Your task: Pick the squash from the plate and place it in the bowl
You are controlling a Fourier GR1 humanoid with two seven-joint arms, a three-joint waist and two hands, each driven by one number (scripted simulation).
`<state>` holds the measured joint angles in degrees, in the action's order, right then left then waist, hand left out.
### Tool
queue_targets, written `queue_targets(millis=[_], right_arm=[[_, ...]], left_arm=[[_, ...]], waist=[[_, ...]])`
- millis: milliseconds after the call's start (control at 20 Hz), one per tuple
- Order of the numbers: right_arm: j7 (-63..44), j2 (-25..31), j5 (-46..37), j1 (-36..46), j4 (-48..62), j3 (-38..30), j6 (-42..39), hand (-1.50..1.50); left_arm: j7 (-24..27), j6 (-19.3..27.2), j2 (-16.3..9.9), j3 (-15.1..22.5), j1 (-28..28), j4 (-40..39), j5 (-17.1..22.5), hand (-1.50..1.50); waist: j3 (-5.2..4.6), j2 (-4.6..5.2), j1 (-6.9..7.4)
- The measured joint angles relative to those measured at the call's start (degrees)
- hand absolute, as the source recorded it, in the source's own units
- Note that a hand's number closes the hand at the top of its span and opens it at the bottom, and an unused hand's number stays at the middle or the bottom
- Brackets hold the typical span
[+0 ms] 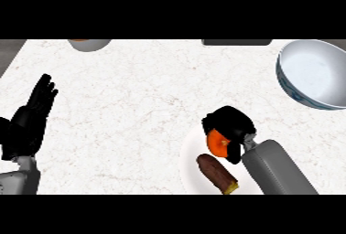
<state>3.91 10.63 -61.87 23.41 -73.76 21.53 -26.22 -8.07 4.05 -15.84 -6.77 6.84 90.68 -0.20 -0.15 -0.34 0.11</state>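
a: starting at the left, the left hand (32, 119) sits near the counter's edge, fingers straight and up, holding nothing. it is resting, well apart from everything.

b: and the middle?

a: bare counter (135, 100) until the white plate (191, 171). on it lies a brown oblong food item (217, 173), and just beside that the orange squash (219, 142).

b: is the squash taken yet?

a: the right hand (229, 124) curls over it from above, fingers and thumb round its sides, the forearm coming up from the lower right. whether it has left the plate i cannot tell.

b: how will it handle?

a: i'd judge it stiff, smooth-skinned and rounded, moderately light, so it could slip or roll; holding it across the widest part suits it.

b: and the right?

a: the blue-rimmed bowl (296, 89) stands at the far right, well apart from the plate.
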Motion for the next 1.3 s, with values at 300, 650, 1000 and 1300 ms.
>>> queue_targets(millis=[300, 650, 1000, 1300], right_arm=[[-0.2, 5.2, 2.3, -1.7, -4.1, -8.4, 0.7, 1.50], [-2.4, 9.5, 5.4, -4.8, -20.6, -16.2, 0.3, 1.50], [-8.9, 8.6, 13.8, -1.5, -34.2, -29.3, -0.8, 1.50], [-13.4, 11.5, 20.7, 3.9, -33.8, -39.1, -4.5, 1.50]], left_arm=[[0.5, -0.2, 0.1, -0.6, 0.2, -0.9, -0.3, 0.00], [-0.6, -0.9, -0.5, -1.6, 0.5, -0.8, 0.2, 0.00], [0.6, -0.8, 0.1, -1.7, -0.1, -1.3, -0.1, 0.00], [2.2, -2.1, 0.0, -2.3, 0.7, -3.2, 0.2, 0.00]], waist=[[0.12, 0.20, -0.37], [0.13, -0.05, -1.19], [0.11, -0.11, -1.32], [0.12, 0.19, -0.48]])
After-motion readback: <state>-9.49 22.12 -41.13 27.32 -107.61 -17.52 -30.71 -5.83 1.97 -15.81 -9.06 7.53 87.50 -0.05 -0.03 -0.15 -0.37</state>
